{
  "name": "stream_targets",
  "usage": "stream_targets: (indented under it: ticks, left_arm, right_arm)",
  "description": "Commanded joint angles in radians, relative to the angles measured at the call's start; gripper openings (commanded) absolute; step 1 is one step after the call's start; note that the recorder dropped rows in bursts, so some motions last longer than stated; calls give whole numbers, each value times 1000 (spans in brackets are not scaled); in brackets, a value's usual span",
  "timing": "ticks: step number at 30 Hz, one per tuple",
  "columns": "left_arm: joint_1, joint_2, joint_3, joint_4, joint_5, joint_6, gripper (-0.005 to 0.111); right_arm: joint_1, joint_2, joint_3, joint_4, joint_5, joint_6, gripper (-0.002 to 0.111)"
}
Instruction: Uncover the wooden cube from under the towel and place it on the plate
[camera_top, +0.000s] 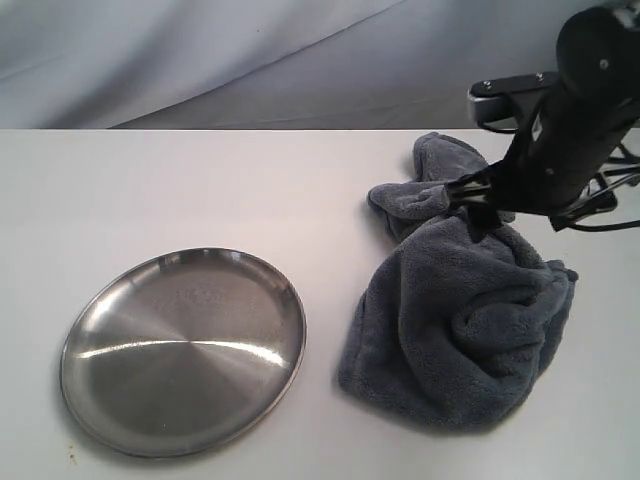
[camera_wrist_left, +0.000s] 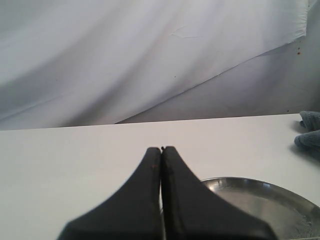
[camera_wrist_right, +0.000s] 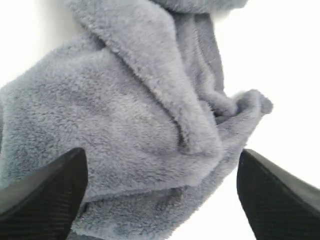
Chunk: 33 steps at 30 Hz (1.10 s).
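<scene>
**Status: 0 of 2 steps complete.**

1. Uncovering: not done. The towel (camera_top: 465, 330) lies in a bunched heap on the right side of the desk (camera_top: 200, 190), well apart from the plate (camera_top: 180, 350). The cube is not visible in any view. Judging by the raised bulk of the heap, it is probably underneath, but its exact position cannot be told.

2. Placing: not done. The plate sits at the left front of the desk, with nothing on it.

**Right jaws:** wide apart. In the right wrist view the 2 fingers (camera_wrist_right: 45, 200) stand on either side of a thick fold of the towel and are not closed on it. In the exterior view the right arm (camera_top: 585, 110) reaches over the far part of the towel.

**Left jaws:** pressed together, tips touching, holding nothing. In the left wrist view they sit near the plate rim. They do not touch the desk.

**Remaining work, as judged:**

a. Close the right jaws on the fold and draw the towel clear.
b. Locate the cube when it is exposed.
c. Grip the cube and carry it across to the plate.
d. Set it down inside the rim and release.

**Caution:** the thick pile may drag or tip the cube as the cloth lifts.
</scene>
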Motion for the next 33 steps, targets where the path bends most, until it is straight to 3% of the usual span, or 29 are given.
stream_targets:
  ticks: [1,13,21,33]
  left_arm:
    - [-5,-4,4,-2,-3,-3,0]
    - [-5,-4,4,-2,-3,-3,0]
    - [-5,-4,4,-2,-3,-3,0]
    - [-5,-4,4,-2,-3,-3,0]
  right_arm:
    - [-40,6,-76,-59,84,17,68]
    - [-96,163,-308,-16,97,35,2]
    - [-84,326,-477,128,68,27,0]
    - [89,438,-617,314,8,-77,0]
